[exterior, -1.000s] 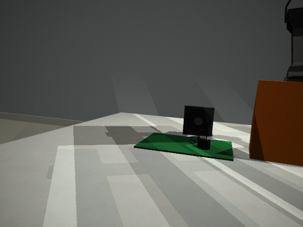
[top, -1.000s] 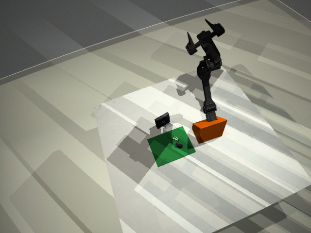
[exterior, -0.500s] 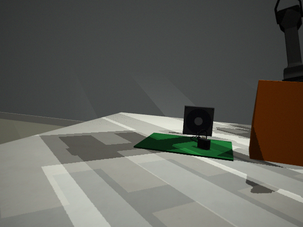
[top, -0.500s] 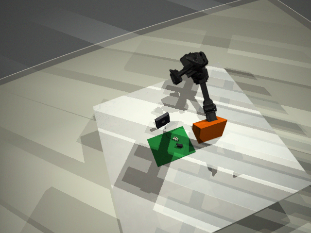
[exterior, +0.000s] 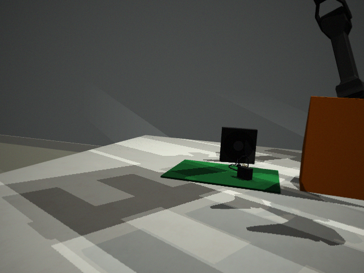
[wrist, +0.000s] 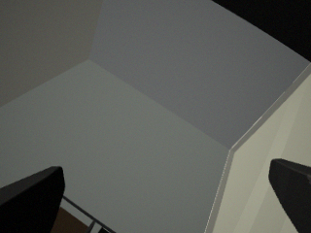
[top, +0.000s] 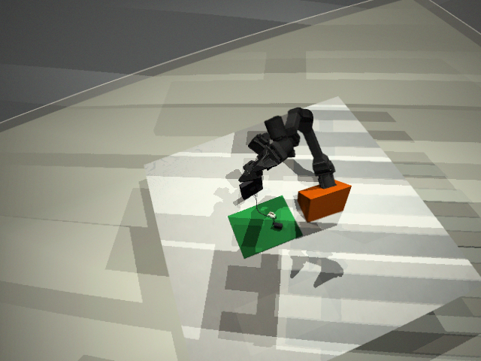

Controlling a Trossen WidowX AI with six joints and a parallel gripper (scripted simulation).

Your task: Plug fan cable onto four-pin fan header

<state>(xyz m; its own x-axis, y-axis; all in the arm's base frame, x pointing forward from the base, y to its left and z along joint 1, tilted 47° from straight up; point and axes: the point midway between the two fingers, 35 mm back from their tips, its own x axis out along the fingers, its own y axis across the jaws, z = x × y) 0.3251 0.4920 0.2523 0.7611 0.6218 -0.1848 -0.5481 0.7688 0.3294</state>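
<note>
My gripper (wrist: pixel 169 174) is open with nothing between its fingers. In the top view the folded arm reaches toward the fan, high over the table; the fingers are hard to make out there. The black square fan (top: pixel 251 189) (exterior: pixel 238 145) stands upright behind the green board (top: pixel 239 225) (exterior: pixel 199 173). Its thin dark cable (top: pixel 256 204) runs to a small black block (top: pixel 277 226) (exterior: pixel 244 173) on the board, apparently the plug. The small pale header (top: pixel 271 214) (exterior: pixel 244 165) is beside the block, apart from it; its pins are too small to count.
The orange block (top: pixel 327 201) (exterior: pixel 333 147) under the arm's base stands right of the board. The arm's upper link (top: pixel 312 141) (exterior: pixel 345 56) rises from it. The wrist view faces walls and a strip of pale floor, with neither board nor plug in sight.
</note>
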